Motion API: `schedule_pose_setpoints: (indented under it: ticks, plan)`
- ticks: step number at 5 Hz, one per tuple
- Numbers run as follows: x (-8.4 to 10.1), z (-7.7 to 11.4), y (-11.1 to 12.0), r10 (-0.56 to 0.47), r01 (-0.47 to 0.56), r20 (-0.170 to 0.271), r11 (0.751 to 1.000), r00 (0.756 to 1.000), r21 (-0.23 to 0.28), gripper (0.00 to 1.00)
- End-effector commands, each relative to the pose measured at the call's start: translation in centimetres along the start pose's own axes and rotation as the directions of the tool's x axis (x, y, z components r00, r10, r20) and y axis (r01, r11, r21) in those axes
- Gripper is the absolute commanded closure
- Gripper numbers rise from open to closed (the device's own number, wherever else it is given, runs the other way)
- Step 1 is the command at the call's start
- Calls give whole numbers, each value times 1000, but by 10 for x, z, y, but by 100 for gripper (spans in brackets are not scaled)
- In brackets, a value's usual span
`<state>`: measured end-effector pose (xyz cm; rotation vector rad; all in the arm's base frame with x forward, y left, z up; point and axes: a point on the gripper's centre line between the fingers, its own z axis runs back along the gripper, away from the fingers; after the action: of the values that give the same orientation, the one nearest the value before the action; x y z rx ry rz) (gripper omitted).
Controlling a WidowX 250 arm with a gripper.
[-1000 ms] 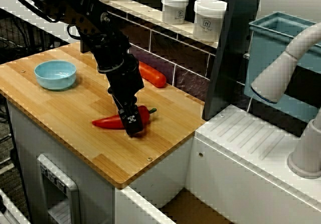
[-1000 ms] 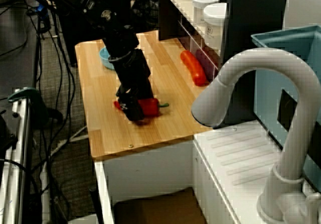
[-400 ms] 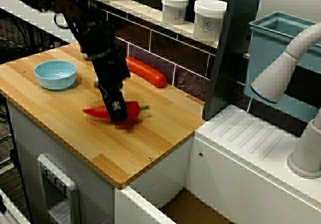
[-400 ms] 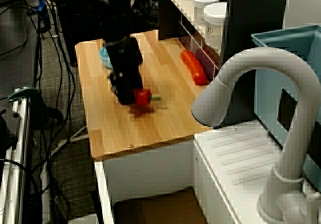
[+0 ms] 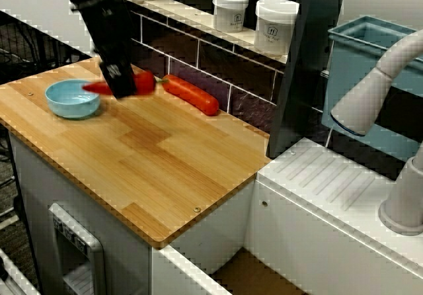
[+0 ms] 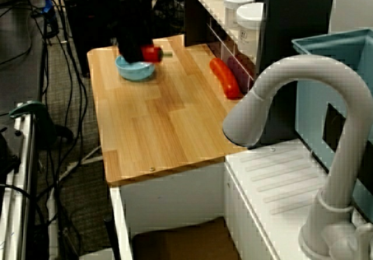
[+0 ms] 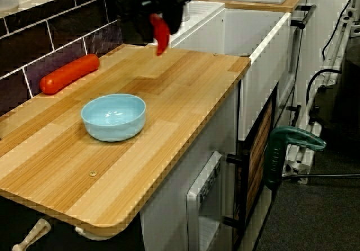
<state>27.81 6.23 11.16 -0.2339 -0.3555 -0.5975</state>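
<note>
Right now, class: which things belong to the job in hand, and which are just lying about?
In hand: pepper, held in the fingers; bowl close by.
Lying about: orange vegetable, two jars, tap, blue bin.

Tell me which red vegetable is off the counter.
The green-stemmed red pepper: the hand holds it up beside the blue bowl. The longer red one lies on the wood by the tiles.
</note>
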Motion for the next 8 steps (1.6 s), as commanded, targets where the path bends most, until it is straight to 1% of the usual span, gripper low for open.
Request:
schedule_pose_setpoints:
  ticks: [1,2,3,4,5,6,7,8]
  plan:
    - [-34,42,54,-23,12,82,992,996,129,100]
    - [-56,34,65,-45,28,91,983,995,181,100]
    - [-64,19,80,-52,36,63,973,997,227,100]
    - [-70,5,89,-36,25,45,974,998,224,100]
    - [-71,-4,93,-41,36,20,974,999,223,100]
    - [-74,-10,92,-38,35,7,975,999,219,100]
    - [-77,-11,86,-45,44,-1,978,999,206,37]
    - [-78,-9,84,-35,34,2,981,999,190,0]
